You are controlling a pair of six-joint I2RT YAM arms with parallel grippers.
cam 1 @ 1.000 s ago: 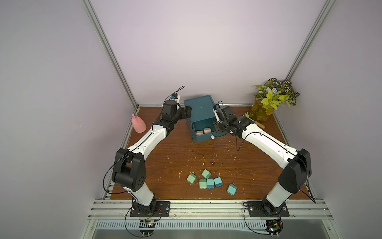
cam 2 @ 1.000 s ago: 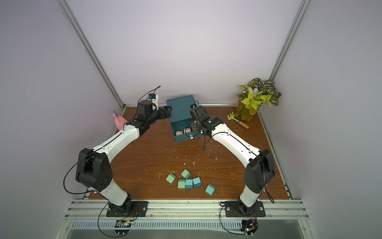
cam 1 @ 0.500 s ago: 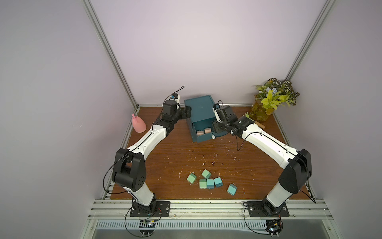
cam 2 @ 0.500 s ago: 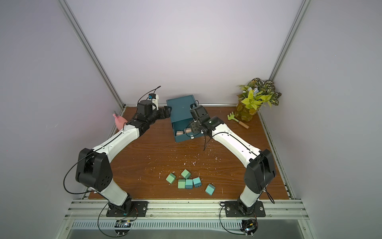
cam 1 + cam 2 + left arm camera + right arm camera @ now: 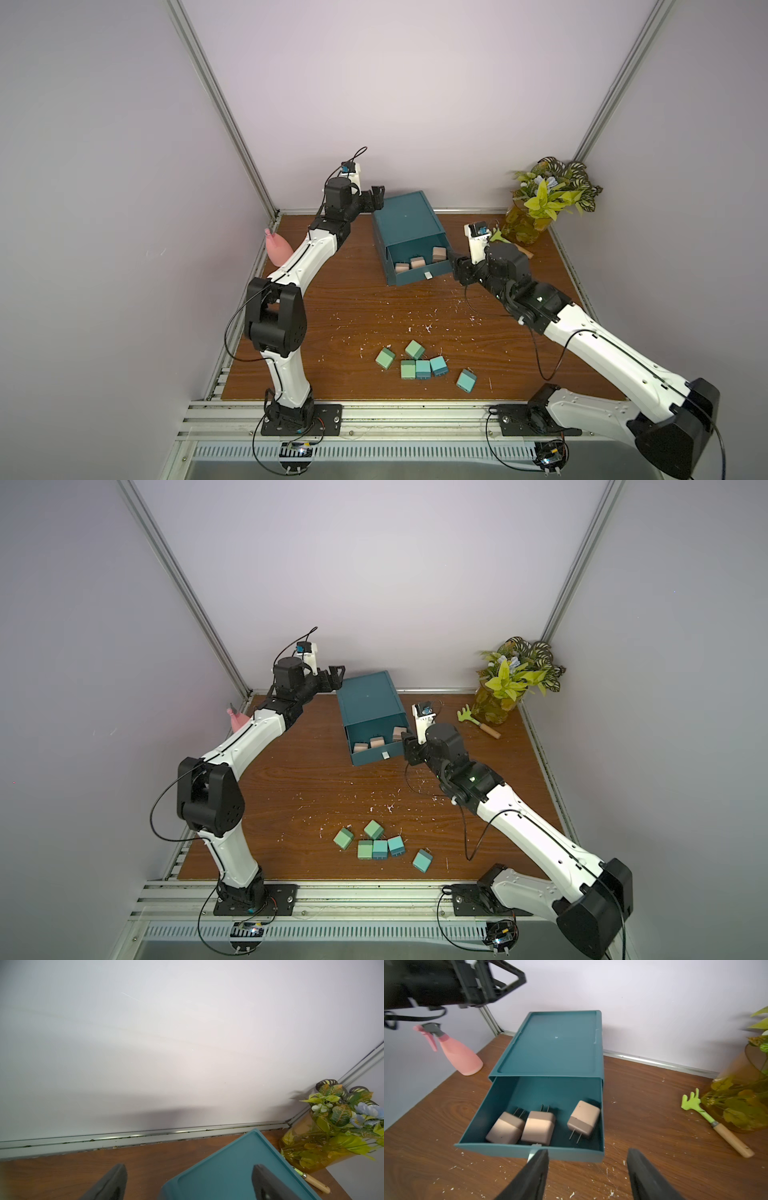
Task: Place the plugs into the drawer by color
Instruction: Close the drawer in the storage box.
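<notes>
The drawer cabinet (image 5: 405, 220) is dark teal and stands at the back of the table, its drawer (image 5: 529, 1151) pulled out. Three pinkish-beige plugs (image 5: 538, 1128) lie inside it, also seen in a top view (image 5: 417, 262). Three mint green plugs (image 5: 385, 358) and three blue-teal plugs (image 5: 438, 365) sit clustered near the table's front. My right gripper (image 5: 587, 1152) is open and empty, just outside the drawer's front right corner (image 5: 456, 268). My left gripper (image 5: 377, 195) is open over the cabinet's back left corner (image 5: 189, 1165), holding nothing.
A pink spray bottle (image 5: 276, 249) stands by the left wall. A plant in an amber vase (image 5: 540, 208) fills the back right corner, with a green rake (image 5: 478, 721) beside it. White crumbs litter the wooden table (image 5: 353, 307).
My right gripper has opened and drawn back from the drawer, leaving a third beige plug lying at its right side. The left arm has moved toward the back of the table.
</notes>
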